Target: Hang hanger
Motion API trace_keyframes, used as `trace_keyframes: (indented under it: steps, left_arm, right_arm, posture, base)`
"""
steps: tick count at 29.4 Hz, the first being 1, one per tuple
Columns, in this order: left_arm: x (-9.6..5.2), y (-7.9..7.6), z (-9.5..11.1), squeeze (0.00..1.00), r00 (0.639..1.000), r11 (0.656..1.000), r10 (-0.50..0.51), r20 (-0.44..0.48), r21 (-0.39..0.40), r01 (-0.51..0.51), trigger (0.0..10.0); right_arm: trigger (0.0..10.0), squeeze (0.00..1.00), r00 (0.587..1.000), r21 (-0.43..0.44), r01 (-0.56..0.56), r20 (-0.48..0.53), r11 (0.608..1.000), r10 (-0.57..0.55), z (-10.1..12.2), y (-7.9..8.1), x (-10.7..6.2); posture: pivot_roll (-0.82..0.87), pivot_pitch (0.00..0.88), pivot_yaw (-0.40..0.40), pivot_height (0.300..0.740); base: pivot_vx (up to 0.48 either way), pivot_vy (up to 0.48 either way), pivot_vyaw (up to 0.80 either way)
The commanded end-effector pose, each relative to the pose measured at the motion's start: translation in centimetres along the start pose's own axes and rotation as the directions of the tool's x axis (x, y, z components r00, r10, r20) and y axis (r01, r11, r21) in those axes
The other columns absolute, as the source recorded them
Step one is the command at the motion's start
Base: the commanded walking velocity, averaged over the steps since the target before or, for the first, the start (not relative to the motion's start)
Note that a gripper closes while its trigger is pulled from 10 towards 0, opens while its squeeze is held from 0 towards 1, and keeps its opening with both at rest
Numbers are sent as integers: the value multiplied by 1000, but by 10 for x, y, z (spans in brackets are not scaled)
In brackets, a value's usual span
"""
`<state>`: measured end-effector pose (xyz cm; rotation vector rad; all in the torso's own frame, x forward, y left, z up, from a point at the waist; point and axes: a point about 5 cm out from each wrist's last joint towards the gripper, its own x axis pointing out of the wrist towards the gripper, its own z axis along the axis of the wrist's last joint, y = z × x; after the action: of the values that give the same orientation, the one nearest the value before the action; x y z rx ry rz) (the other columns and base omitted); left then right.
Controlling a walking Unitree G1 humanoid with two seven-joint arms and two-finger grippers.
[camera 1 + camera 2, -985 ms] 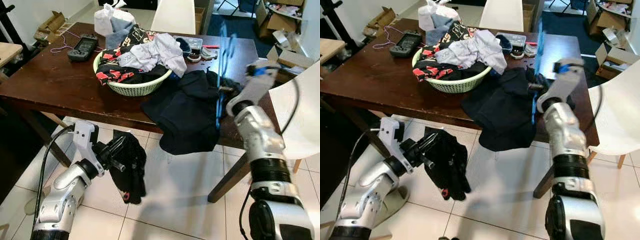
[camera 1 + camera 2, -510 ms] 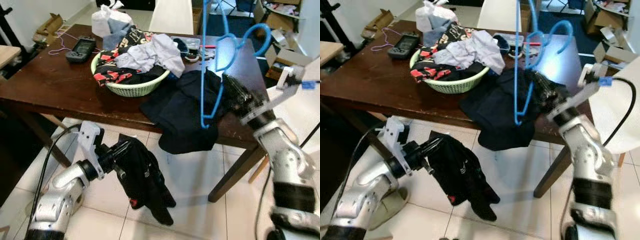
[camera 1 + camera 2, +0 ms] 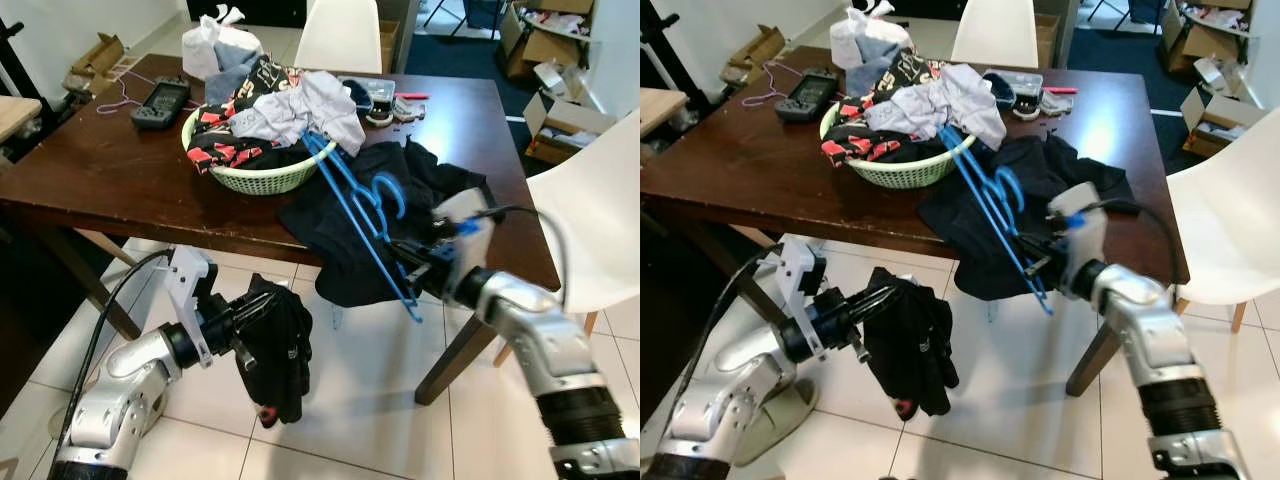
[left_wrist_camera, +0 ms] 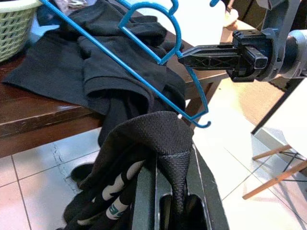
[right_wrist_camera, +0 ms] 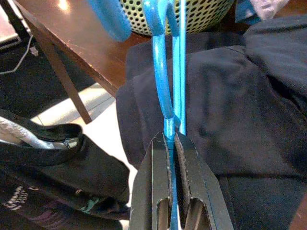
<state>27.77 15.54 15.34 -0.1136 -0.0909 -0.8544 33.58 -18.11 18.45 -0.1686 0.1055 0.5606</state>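
— Right wrist view first: what is that gripper doing?

— The right gripper has its two black fingers pressed together on a thin bar of the blue hanger. Behind the bar lies a black garment draped over the edge of the dark wooden table.

— And from the head camera, where does the hanger sit?

— The blue hanger is tilted, its upper end close against the green laundry basket and its lower end out past the table edge over the tiled floor. The right gripper holds it near that lower end, in front of the draped black garment.

— The other arm?

— Low, on the robot's left, beside the table leg. The left gripper is clamped on a black piece of clothing with red and white print, which hangs down from the fingers above the floor. In the left wrist view the fabric is folded over the fingertips, with the hanger's hook and the right gripper beyond it.

— Anything else on the table?

— The basket is heaped with mixed clothes. A black handheld device lies to the basket's left, and a white chair stands at the table's right.
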Motion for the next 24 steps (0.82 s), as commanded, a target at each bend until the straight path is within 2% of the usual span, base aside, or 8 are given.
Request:
trace_keyframes:
  steps: [1,5,16,17,18,22,23,24]
  left_arm:
    - [-1,-1,-5,0,1000,1000,-4,-1,-21,4,10000]
    - [-1,-3,-7,0,1000,999,-4,4,-45,4,10000]
    - [-1,-5,-8,0,1000,998,1,14,-57,0,10000]
    - [-1,-5,-8,0,1000,998,1,15,-58,0,10000]
    - [-1,-6,-8,0,1000,998,2,17,-60,-1,10000]
    - [-1,-6,-8,0,1000,998,2,19,-62,-1,10000]
    - [-1,-6,-8,0,1000,998,3,20,-63,-1,10000]
    - [-1,-6,-8,0,1000,998,3,20,-63,-1,10000]
  right_arm:
    - [0,0,1000,-35,22,-15,999,-23,1,2,4]
    - [0,0,981,-94,176,-64,980,-182,11,-9,19]
    - [0,0,953,-164,247,-135,955,-270,10,-13,28]
    - [4157,0,948,-175,257,-147,950,-283,8,-13,30]
    - [10000,0,946,-185,256,-153,949,-285,7,-12,31]
    - [10000,0,947,-194,255,-148,947,-285,7,-10,32]
    - [10000,906,949,-189,257,-138,948,-284,7,-10,33]
    - [10000,906,949,-189,257,-138,948,-284,7,-10,33]
  posture:
    - [51,142,39,740]
    - [50,138,30,740]
    - [51,135,17,740]
    - [52,137,16,740]
    - [51,139,16,740]
    - [50,142,15,740]
    - [49,144,15,740]
    - [49,144,15,740]
  base:
    - [0,0,0]
    - [0,0,0]
    - [0,0,0]
    - [0,0,0]
    - [0,0,0]
    - [0,0,0]
    - [0,0,0]
    - [0,0,0]
